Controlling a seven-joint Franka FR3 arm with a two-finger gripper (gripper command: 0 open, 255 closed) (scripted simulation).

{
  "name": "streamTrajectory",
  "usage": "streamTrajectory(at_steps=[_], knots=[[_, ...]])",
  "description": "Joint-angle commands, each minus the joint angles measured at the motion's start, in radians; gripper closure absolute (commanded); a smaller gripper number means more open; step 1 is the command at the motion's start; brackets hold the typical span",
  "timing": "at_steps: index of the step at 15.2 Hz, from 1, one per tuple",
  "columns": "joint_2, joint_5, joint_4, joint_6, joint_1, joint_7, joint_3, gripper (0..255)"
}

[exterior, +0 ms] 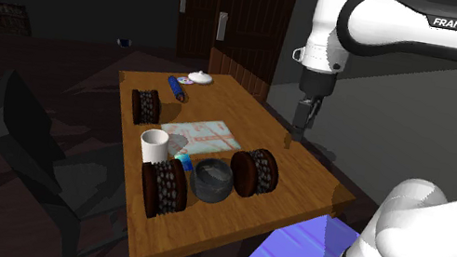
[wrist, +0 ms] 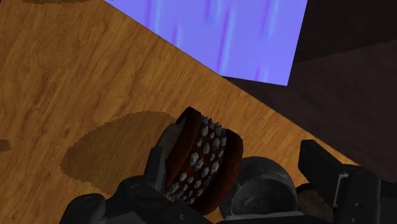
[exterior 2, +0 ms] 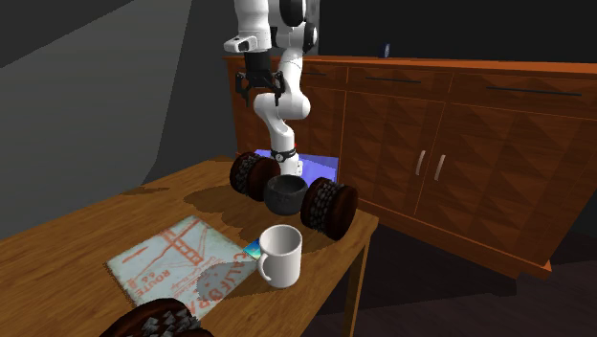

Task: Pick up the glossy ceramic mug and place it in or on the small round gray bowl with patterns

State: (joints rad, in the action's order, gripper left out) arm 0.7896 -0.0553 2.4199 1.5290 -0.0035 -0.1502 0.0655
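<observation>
The pincer (exterior: 302, 116) hangs high over the bench (exterior: 305, 168), near its edge on the stand's (exterior: 291, 255) side. Its fingers are spread apart with nothing between them, which I see both in the second exterior view (exterior 2: 260, 84) and along the hand in the wrist view (wrist: 234, 162).

The white mug (exterior: 156, 147) stands upright on the bench, mouth up, so its long axis is vertical. Its base is just beside the printed map (exterior: 207, 135). In the shoulder view it lies between 8 and 9 o'clock from the pincer, well apart and much lower. In the second exterior view the mug (exterior 2: 279, 255) sits at nearly 6 o'clock from the pincer, with its handle turned toward that view's 9 o'clock.

The dark bowl (exterior: 213, 179) is near the mug, at about 4 o'clock from it in the shoulder view. It is wedged between two studded wheels (exterior: 254, 172), and right now the wrist camera looks down on the bowl (wrist: 264, 184) and one of those wheels (wrist: 203, 162).

As I read it, the pickup has not begun. I am nearer the bowl than the mug, so the coming move has to carry the hand across the bench, past the bowl and wheels, then bring it straight down over the rim or wall. I'd watch the handle side when lining up the fingers.
</observation>
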Motion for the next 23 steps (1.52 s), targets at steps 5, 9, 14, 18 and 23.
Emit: streamTrajectory(at_steps=[5,9,14,18,23], knots=[[-0.142,-0.014,-0.042,0.103,0.012,0.026,0.044,0],[-0.290,-0.015,-0.105,0.191,0.020,0.055,0.086,0],[-0.481,0.004,-0.212,0.276,0.027,0.097,0.136,0],[-0.637,0.036,-0.319,0.323,0.035,0.136,0.171,0],[-0.836,0.096,-0.483,0.352,0.054,0.190,0.203,0]])
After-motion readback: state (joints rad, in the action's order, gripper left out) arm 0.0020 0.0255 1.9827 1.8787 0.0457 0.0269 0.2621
